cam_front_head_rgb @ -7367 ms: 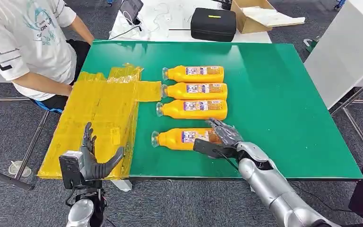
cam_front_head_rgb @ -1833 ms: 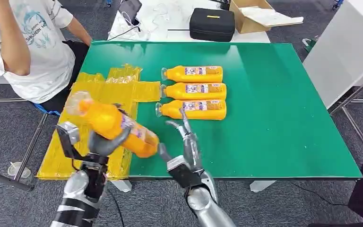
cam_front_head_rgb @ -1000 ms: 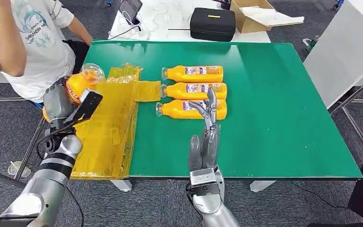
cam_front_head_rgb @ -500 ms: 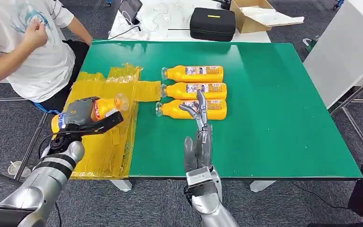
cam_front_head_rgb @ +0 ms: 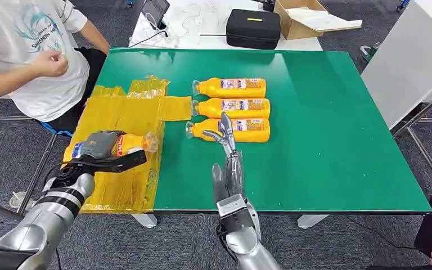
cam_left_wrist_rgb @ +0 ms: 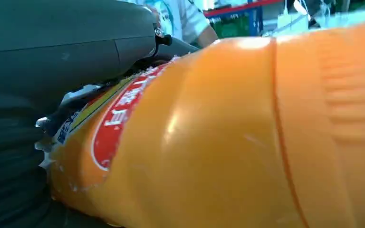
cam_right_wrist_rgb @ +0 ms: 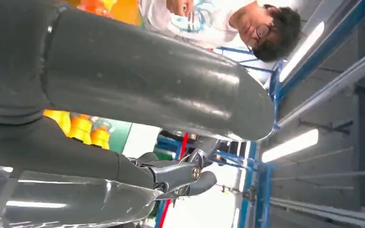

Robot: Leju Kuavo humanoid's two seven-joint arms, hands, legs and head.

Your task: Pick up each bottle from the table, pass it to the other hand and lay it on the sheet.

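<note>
**Bottle held low over the yellow sheet by the left hand**

An orange bottle is grasped on its side in the left hand, its clear cap pointing right, over the near part of the yellow sheet; whether it touches the sheet cannot be told. In the left wrist view the fingers are wrapped across the label of the bottle.

Three more bottles lie side by side on the green counter, caps to the left: the far bottle, the middle bottle and the near bottle.

The right hand is raised upright at the near edge, fingers released and spread, nothing held.

The sheet covers the counter's left side. A person in a white shirt sits at the far left. Beyond the counter a black case and an open cardboard box are seen on a white table.
</note>
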